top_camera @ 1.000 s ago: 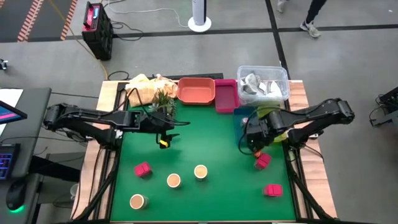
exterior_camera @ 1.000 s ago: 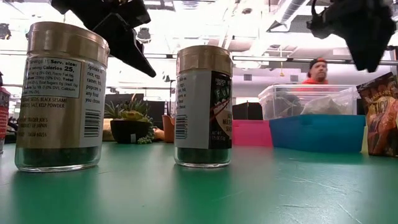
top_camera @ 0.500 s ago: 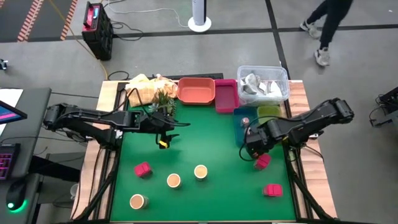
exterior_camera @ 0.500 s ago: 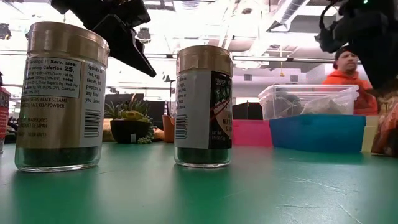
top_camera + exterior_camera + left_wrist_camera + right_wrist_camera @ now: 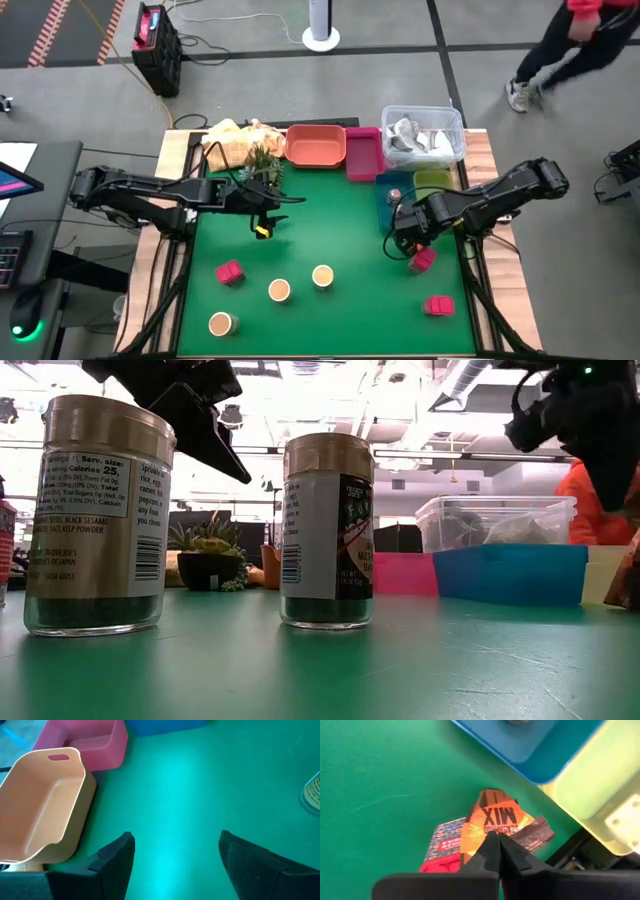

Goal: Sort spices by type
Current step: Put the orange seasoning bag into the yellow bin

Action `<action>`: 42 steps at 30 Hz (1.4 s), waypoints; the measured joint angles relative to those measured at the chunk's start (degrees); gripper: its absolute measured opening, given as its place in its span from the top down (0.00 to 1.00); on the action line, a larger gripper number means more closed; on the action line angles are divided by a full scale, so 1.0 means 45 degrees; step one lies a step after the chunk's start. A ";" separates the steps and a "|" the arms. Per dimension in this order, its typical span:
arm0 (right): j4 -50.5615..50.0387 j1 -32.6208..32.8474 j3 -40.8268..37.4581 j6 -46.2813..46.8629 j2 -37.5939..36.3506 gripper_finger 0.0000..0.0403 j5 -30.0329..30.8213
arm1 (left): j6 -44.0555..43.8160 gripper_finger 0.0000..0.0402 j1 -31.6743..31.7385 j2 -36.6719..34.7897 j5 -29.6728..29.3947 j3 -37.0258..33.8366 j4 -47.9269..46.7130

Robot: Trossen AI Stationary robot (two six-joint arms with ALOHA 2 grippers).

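Care is being needed as the orange spice packet (image 5: 492, 822) is being pinched by the closed right gripper (image 5: 496, 851); left gripper (image 5: 172, 852) is being kept half open, empty.

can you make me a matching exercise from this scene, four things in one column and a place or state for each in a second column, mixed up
Things:
1. left pincer
2. right pincer
3. orange tray
4. clear bin

Places or states:
A. back right corner of the table
B. shut on the orange packet
C. open, hovering above the green mat
D. at the table's back edge, beside the pink tray

Pairs: 1-C, 2-B, 3-D, 4-A
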 joint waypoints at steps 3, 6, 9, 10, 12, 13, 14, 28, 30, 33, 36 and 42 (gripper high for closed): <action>-0.0019 0.0119 0.0497 -0.0465 0.0000 0.96 0.0214 | 0.0003 0.32 0.0000 0.0000 0.0002 0.0001 0.0007; -0.0230 0.0304 0.1073 -0.0728 0.0000 0.88 0.0771 | 0.0003 0.32 0.0000 0.0000 0.0002 0.0001 0.0022; -0.0924 0.0416 0.1434 -0.1015 0.0000 0.77 0.1030 | 0.0007 0.32 -0.0005 0.0000 0.0002 0.0000 0.0051; -0.1186 0.0435 0.1500 -0.1020 0.0000 0.72 0.1025 | 0.0007 0.32 -0.0005 0.0000 0.0002 -0.0001 0.0051; -0.1590 0.0486 0.1589 -0.1028 0.0000 0.64 0.1025 | 0.0007 0.32 -0.0005 0.0000 0.0002 0.0001 0.0038; -0.1623 0.0508 0.1618 -0.1038 -0.0004 0.59 0.1013 | 0.0007 0.32 -0.0005 0.0000 0.0002 0.0001 0.0015; -0.1580 0.0541 0.1662 -0.1035 -0.0005 0.54 0.0924 | 0.0011 0.32 -0.0005 0.0000 0.0002 0.0000 0.0007; -0.1315 0.0278 0.1185 0.0846 0.0599 0.25 0.0568 | 0.0872 0.32 -0.0005 0.0005 -0.0003 -0.0001 0.0142; -0.1120 0.0191 0.0971 0.0461 0.0887 0.28 0.0503 | 0.0872 0.32 -0.0005 0.0005 0.0001 -0.0003 0.0148; -0.0639 0.0096 0.0830 -0.0291 0.1279 0.39 0.0042 | 0.0896 0.32 -0.0005 0.0005 -0.0003 0.0001 0.0148; -0.0569 0.0096 0.0828 -0.0921 0.1496 0.57 -0.0049 | 0.0948 0.32 -0.0005 0.0005 -0.0003 0.0001 0.0149; 0.0058 0.0032 0.0826 -0.2045 0.1273 0.95 -0.0076 | 0.1004 0.32 -0.0005 0.0005 -0.0007 0.0001 0.0142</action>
